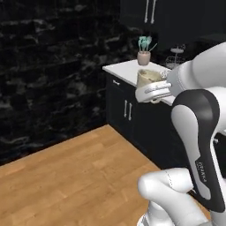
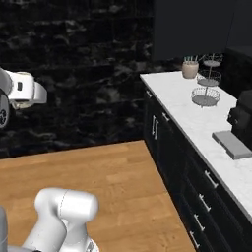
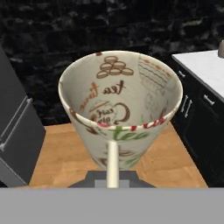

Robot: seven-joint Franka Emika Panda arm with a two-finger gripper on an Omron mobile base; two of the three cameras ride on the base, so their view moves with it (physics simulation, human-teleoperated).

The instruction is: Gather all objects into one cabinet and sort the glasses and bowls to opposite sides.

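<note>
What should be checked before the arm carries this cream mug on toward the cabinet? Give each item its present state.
1. Mug held: ok. The cream mug sits close in front of the hand in the hand view, and the gripper is shut on it at the handle side.
2. Mug upright: ok, its opening faces up in the left base view.
3. Mug empty: ok, bare printed inside.
4. Clear of the counter: ok, the mug hangs above the wooden floor.
5. Target cabinet door open: cannot tell; the wall cabinet with white handles looks closed, but whether it is the target is unclear.
6. Jaws seated firmly: cannot tell, contact is hidden.
</note>
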